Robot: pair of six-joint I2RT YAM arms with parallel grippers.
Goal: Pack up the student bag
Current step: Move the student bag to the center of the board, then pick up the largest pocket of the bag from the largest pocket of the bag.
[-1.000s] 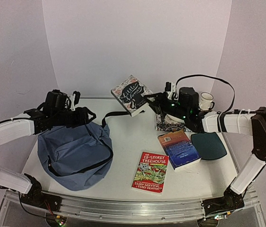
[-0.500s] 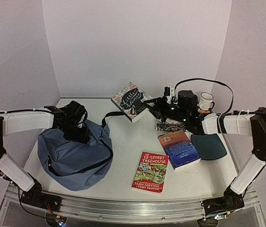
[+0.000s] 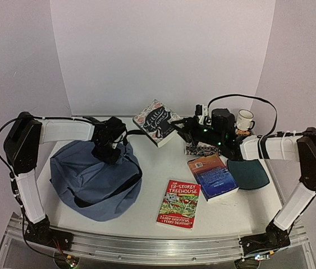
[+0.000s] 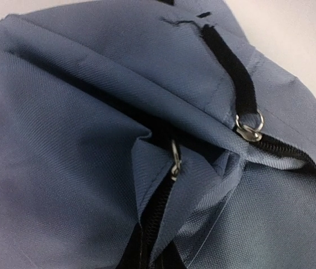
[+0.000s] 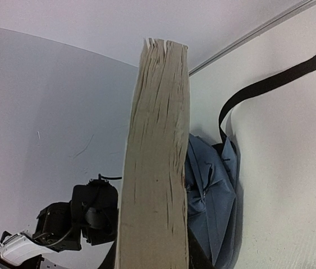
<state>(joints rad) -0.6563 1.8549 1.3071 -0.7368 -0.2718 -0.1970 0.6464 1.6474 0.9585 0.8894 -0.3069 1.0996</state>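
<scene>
The student bag (image 3: pixel 90 179), slate-blue with dark zippers, lies at the left of the table. My left gripper (image 3: pixel 111 151) is pressed down onto its top edge, shut on a fold of its fabric. In the left wrist view the bag (image 4: pixel 62 140) fills the frame. A zipper pull (image 4: pixel 175 159) hangs on the pinched fold, and my own fingertips show at the frame's bottom edge. My right gripper (image 3: pixel 183 128) is shut on a black-and-white paperback (image 3: pixel 156 119), held off the table at the back centre. In the right wrist view its page edge (image 5: pixel 155 168) stands upright, with the bag (image 5: pixel 211 196) behind it.
A red and green book (image 3: pixel 179 204) and a blue book (image 3: pixel 212 176) lie right of centre. A dark teal pad (image 3: pixel 247 172) lies beside them. A patterned book (image 3: pixel 201 149) sits under my right arm, and a mug (image 3: pixel 244 119) stands at the back right. A black strap (image 3: pixel 137 134) trails from the bag.
My left arm swung right over the bag's top and its gripper went from open to shut on the fabric. The bag bunched up and shifted right. The right arm barely moved.
</scene>
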